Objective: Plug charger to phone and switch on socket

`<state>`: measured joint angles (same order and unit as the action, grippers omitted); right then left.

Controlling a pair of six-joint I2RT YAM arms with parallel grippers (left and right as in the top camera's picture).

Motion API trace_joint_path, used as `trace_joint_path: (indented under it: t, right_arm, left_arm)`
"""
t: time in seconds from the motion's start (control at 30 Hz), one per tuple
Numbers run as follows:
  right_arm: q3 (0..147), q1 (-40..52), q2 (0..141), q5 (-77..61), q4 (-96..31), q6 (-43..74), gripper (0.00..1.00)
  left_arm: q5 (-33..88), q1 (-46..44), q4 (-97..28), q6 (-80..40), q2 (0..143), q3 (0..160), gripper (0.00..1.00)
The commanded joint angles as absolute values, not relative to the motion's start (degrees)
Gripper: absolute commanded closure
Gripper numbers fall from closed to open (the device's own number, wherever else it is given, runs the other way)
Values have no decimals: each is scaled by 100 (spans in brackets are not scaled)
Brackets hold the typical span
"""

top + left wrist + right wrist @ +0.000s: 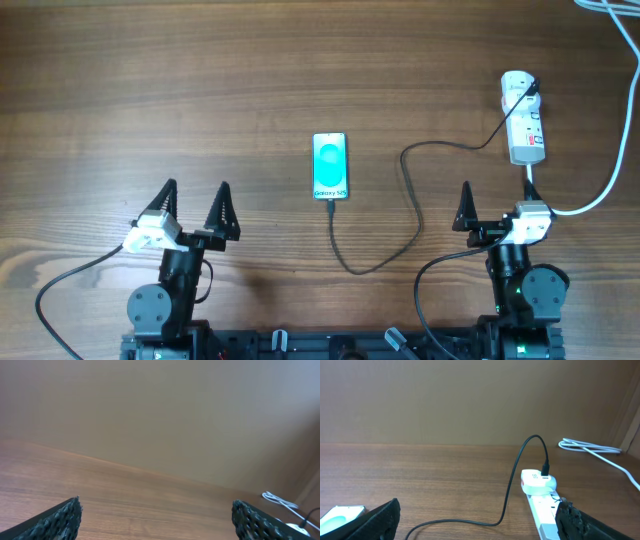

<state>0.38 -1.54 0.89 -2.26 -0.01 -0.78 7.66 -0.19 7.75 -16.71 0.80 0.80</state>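
The phone [330,166] lies flat at the table's middle, cyan screen up; its edge shows in the right wrist view [339,513]. The charger's thin black cable [412,205] runs from the phone's near end, loops toward me, and curls up to a white adapter [537,482] plugged into the socket [523,122], the white power strip at the far right. The strip also shows in the right wrist view [546,512]. My left gripper [195,190] is open and empty, left of the phone. My right gripper [497,205] is open and empty, just short of the socket.
The socket's thick white cord [605,195] curves right and runs off the far right corner; it shows in the right wrist view [590,447] and the left wrist view [280,501]. The wood table [150,90] runs to a plain wall [470,400].
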Motion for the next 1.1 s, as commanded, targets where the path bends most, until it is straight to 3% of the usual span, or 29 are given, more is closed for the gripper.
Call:
trace_joint_path:
  t: [0.0,0.47,1.07]
  right_arm:
    - [27,-113,21,-150,16,-150,0]
    - [27,-115,21,-150,16,-150,0]
    - [27,-115,21,-150,16,-150,0]
  left_arm:
    - [412,27,440,-1673,16,32,0]
    - [290,23,-436,-165,16,32,0]
    - [-91,23,-440,231,16,32,0]
